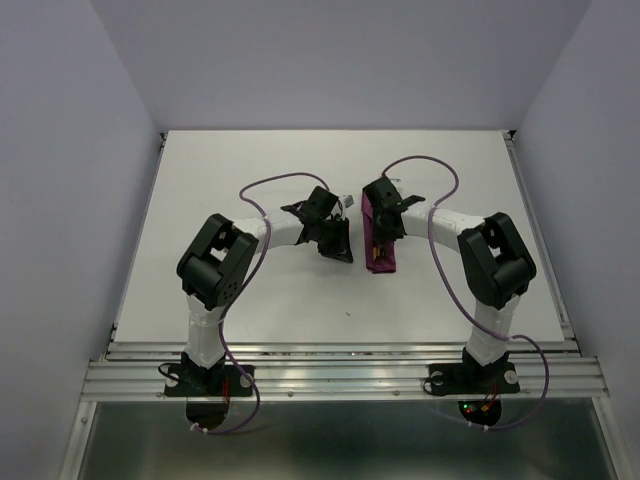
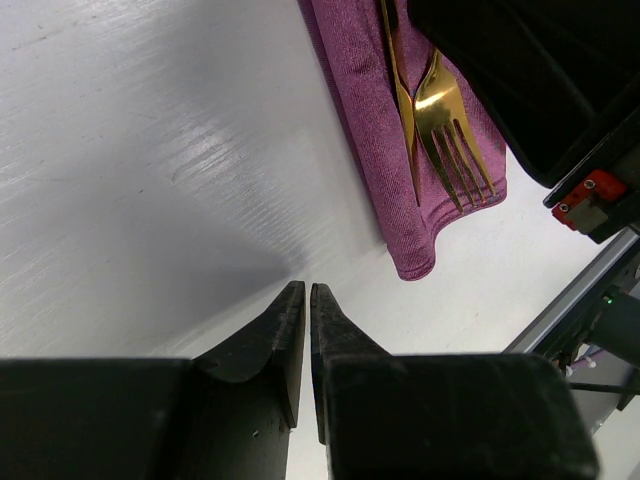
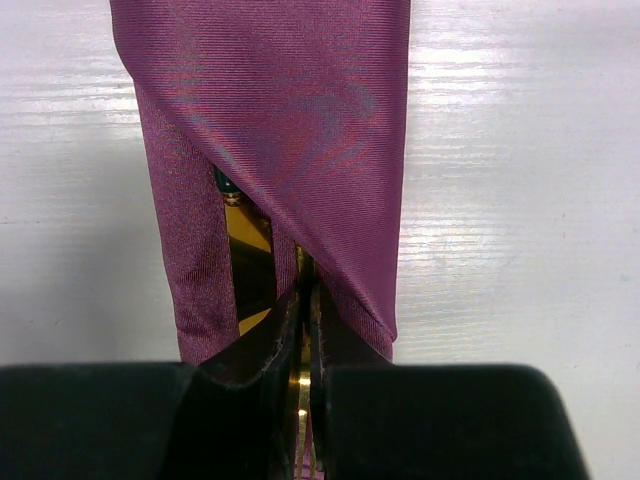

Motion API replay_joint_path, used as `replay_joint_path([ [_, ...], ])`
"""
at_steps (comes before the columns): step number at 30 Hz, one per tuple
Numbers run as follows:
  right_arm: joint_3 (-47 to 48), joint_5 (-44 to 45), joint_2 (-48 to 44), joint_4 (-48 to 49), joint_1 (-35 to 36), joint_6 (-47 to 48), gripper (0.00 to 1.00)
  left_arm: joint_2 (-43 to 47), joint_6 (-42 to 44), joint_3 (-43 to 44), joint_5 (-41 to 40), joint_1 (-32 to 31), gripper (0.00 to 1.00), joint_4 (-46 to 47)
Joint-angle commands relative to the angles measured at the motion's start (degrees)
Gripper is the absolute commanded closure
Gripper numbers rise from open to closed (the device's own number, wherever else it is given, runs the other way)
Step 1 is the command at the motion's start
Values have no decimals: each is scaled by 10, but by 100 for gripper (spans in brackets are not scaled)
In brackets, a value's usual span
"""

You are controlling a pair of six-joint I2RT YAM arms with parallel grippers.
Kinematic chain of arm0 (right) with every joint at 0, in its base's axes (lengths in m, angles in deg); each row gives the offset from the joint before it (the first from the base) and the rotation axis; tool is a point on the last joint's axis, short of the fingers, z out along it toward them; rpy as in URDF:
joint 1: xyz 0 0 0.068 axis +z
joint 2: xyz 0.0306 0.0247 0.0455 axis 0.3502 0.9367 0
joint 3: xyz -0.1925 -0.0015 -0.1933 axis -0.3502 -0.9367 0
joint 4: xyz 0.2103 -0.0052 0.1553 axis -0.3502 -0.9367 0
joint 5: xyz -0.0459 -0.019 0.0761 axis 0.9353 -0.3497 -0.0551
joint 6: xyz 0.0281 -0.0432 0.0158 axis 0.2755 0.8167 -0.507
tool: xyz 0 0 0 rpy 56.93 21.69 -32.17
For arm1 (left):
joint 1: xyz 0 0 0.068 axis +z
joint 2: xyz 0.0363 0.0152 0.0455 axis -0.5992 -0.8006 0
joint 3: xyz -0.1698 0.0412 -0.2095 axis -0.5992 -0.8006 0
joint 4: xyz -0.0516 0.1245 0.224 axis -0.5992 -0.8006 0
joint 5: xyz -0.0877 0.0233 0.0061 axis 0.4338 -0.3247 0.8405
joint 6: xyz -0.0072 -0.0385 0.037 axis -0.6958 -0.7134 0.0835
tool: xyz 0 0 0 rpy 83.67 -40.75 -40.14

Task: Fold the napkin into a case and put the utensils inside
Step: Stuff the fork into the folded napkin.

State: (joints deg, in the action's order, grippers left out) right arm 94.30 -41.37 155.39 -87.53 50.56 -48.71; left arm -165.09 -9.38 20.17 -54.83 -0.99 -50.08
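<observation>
The case (image 3: 300, 120) lies flat on the table (image 2: 150, 150) between the 2 arms; its cloth is thin and soft, so it slides and unfolds easily. The utensils (image 2: 445, 130) in it are light, stiff and smooth, best pinched across the thin neck. The right gripper (image 3: 305, 300) is clenched at the case's open end, perhaps on a gold tip; the left gripper (image 2: 305, 295) is closed on nothing

My desk (image 1: 230, 300) was plain white, faintly streaked and a little glossy, with metal rails (image 1: 340, 372) along its near edge. One thing lay directly on it: the case (image 1: 388, 252), a narrow magenta-purple strip of folded cloth. It lay flat, just right of the middle, its length running near to far, its near end a soft rounded fold against the white top.
</observation>
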Motion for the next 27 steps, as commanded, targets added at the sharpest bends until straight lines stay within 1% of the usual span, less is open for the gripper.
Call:
replay_joint_path([
  [1,11,25,-19,13,-1,5,95,9,10,6,6,-3,82,-3],
  [12,25,47,-6,25,-1,13,96,6,14,6,6,-3,82,-7],
  [19,33,52,1,35,-1,19,95,5,17,8,7,-3,82,-10],
  [23,29,47,1,35,-1,16,87,7,17,7,6,-3,82,-10],
  [25,25,41,-9,35,-1,13,80,8,17,5,3,-3,81,-10],
  [27,18,35,-20,34,-1,11,75,9,17,4,2,-3,81,-10],
])
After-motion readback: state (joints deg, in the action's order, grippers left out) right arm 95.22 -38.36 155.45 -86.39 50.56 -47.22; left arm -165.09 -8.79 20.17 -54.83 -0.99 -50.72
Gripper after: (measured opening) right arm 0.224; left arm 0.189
